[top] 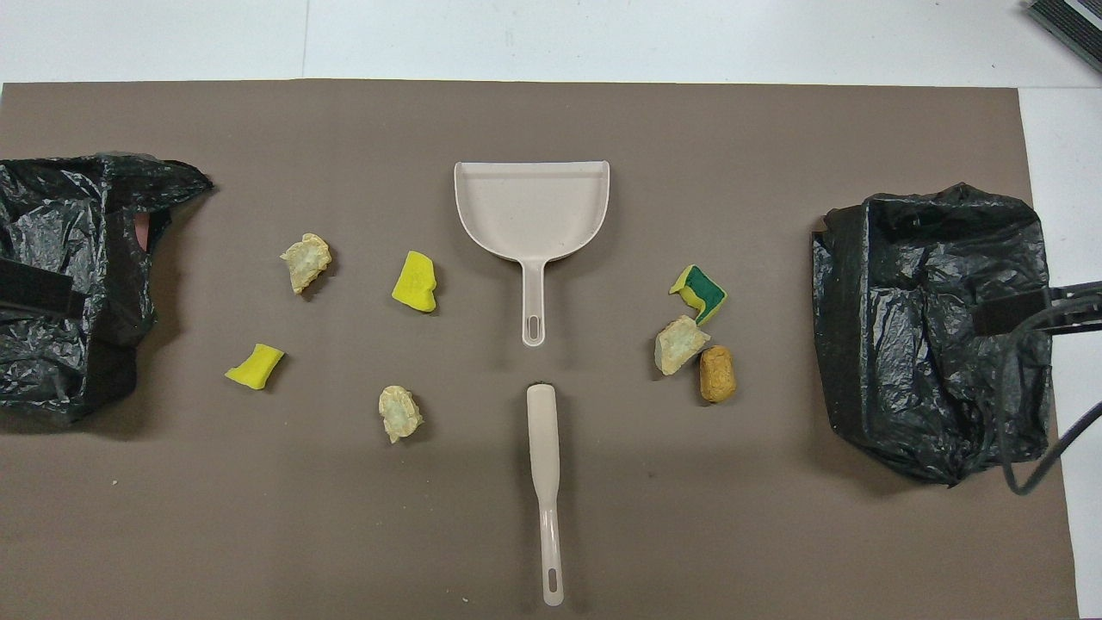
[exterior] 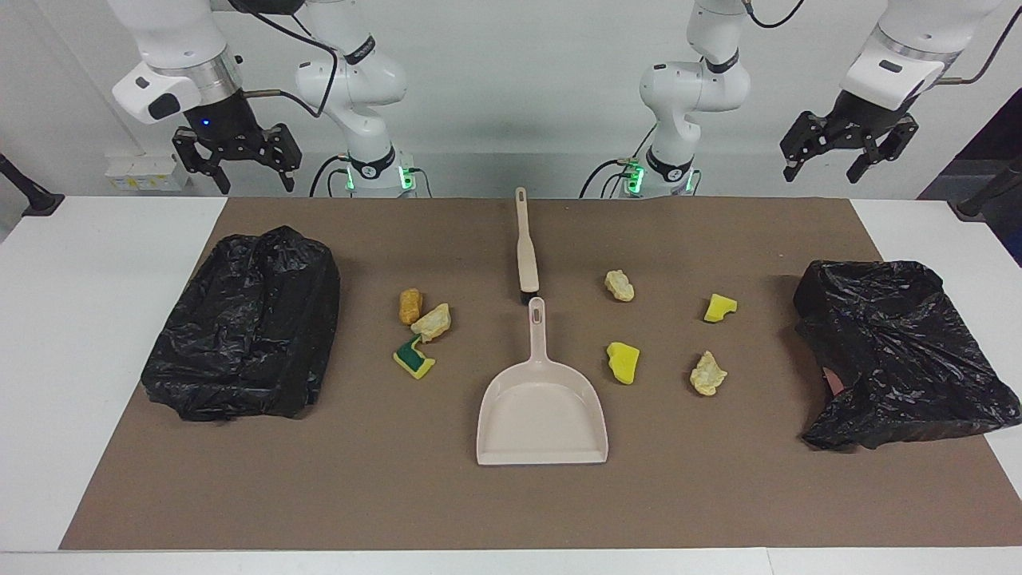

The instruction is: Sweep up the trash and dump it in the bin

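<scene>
A beige dustpan (exterior: 543,407) (top: 532,211) lies flat mid-mat, its handle pointing toward the robots. A beige brush (exterior: 526,247) (top: 544,482) lies in line with it, nearer to the robots. Several trash lumps lie on either side. A tan-orange chunk (exterior: 409,306), a pale chunk (exterior: 432,321) and a green-and-yellow sponge piece (exterior: 413,357) are toward the right arm's end. Yellow bits (exterior: 623,362) (exterior: 719,307) and pale chunks (exterior: 619,285) (exterior: 707,373) are toward the left arm's end. My right gripper (exterior: 254,180) and left gripper (exterior: 822,176) hang open and raised high above the two black-bagged bins, holding nothing.
A bin lined with a black bag (exterior: 247,323) (top: 930,327) stands at the right arm's end of the brown mat (exterior: 511,495). Another black-bagged bin (exterior: 902,351) (top: 69,284) stands at the left arm's end. White table shows around the mat.
</scene>
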You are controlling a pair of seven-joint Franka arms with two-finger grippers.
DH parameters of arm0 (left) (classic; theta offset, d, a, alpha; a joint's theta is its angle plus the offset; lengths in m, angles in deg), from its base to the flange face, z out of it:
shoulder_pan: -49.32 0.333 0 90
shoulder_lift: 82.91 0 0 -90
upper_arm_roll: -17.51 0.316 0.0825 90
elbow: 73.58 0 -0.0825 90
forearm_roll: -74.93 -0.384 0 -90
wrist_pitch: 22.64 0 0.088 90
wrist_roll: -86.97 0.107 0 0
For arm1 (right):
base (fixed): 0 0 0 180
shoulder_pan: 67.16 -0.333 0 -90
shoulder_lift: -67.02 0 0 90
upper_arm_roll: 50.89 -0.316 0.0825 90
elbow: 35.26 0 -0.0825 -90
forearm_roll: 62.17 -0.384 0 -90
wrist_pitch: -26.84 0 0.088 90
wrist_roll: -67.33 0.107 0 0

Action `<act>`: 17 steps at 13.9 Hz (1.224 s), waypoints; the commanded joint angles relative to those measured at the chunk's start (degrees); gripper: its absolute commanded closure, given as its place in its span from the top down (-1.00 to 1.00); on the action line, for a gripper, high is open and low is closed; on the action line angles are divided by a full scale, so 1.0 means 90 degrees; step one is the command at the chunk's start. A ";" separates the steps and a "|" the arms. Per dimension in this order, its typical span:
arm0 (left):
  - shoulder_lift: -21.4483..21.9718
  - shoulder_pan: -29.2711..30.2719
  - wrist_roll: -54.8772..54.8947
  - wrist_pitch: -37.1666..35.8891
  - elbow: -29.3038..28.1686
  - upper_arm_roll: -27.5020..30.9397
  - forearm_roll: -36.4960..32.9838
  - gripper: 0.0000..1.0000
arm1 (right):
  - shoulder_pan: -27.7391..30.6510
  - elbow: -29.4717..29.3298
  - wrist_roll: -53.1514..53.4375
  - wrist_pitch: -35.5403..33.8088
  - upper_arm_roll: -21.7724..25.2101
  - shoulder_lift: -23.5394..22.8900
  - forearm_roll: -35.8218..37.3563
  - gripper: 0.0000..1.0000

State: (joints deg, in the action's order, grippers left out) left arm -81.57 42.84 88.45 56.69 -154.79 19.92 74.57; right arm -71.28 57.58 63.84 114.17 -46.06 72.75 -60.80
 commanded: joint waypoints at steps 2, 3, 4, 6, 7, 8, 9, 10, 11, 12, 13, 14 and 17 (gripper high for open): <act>0.0231 -0.0003 0.0031 0.0160 -0.0312 0.0045 0.0079 1.00 | 0.0009 -0.0041 -0.0090 -0.0064 0.0011 -0.0002 -0.0005 1.00; 0.0231 -0.0003 0.0041 0.0150 -0.0303 0.0045 0.0079 1.00 | 0.0009 -0.0041 -0.0090 -0.0074 0.0011 -0.0002 -0.0005 1.00; 0.0222 -0.0003 0.0021 0.0160 -0.0293 0.0045 0.0079 1.00 | -0.0001 -0.0041 -0.0090 -0.0083 0.0011 -0.0002 -0.0005 1.00; 0.0231 -0.0003 -0.0008 0.0141 -0.0293 0.0026 0.0060 1.00 | 0.0008 -0.0032 -0.0090 -0.0093 0.0011 -0.0002 -0.0005 1.00; 0.0231 0.0006 -0.0056 0.0121 -0.0293 0.0035 0.0060 1.00 | -0.0001 -0.0032 -0.0081 -0.0093 0.0011 -0.0002 -0.0005 1.00; 0.0241 0.0007 -0.0038 0.0102 -0.0331 0.0026 0.0060 1.00 | 0.0008 -0.0032 -0.0080 -0.0093 0.0011 -0.0002 -0.0005 1.00; 0.0251 -0.0003 -0.0066 0.0150 -0.0332 0.0025 0.0089 1.00 | 0.0009 -0.0022 -0.0090 -0.0093 0.0011 -0.0002 -0.0005 1.00; 0.0261 -0.0013 -0.0067 0.0160 -0.0380 0.0025 0.0099 1.00 | 0.0009 -0.0032 -0.0081 -0.0103 0.0011 0.0008 -0.0005 1.00; 0.0270 -0.0032 -0.0076 0.0160 -0.0410 0.0025 0.0099 1.00 | 0.0009 -0.0022 -0.0090 -0.0113 0.0011 0.0008 -0.0005 1.00; 0.0270 -0.0061 -0.0076 0.0170 -0.0410 0.0006 0.0099 1.00 | 0.0009 -0.0022 -0.0090 -0.0113 0.0011 0.0008 -0.0005 1.00; 0.0270 -0.0042 -0.0086 0.0208 -0.0420 -0.0023 0.0099 1.00 | 0.0009 -0.0022 -0.0090 -0.0113 0.0011 0.0008 -0.0005 1.00; 0.0299 -0.0042 -0.0096 0.0209 -0.0429 -0.0052 0.0099 1.00 | 0.0009 -0.0022 -0.0090 -0.0123 0.0011 0.0008 -0.0005 1.00; 0.0397 -0.0042 -0.0077 0.0248 -0.0576 -0.0082 0.0109 1.00 | 0.0009 -0.0022 -0.0090 -0.0152 0.0011 0.0008 -0.0005 1.00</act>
State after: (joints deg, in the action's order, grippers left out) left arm -80.62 42.79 88.26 56.84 -156.42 19.15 74.80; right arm -71.29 57.61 63.84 114.14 -46.06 72.75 -60.80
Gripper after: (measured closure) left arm 0.000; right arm 0.000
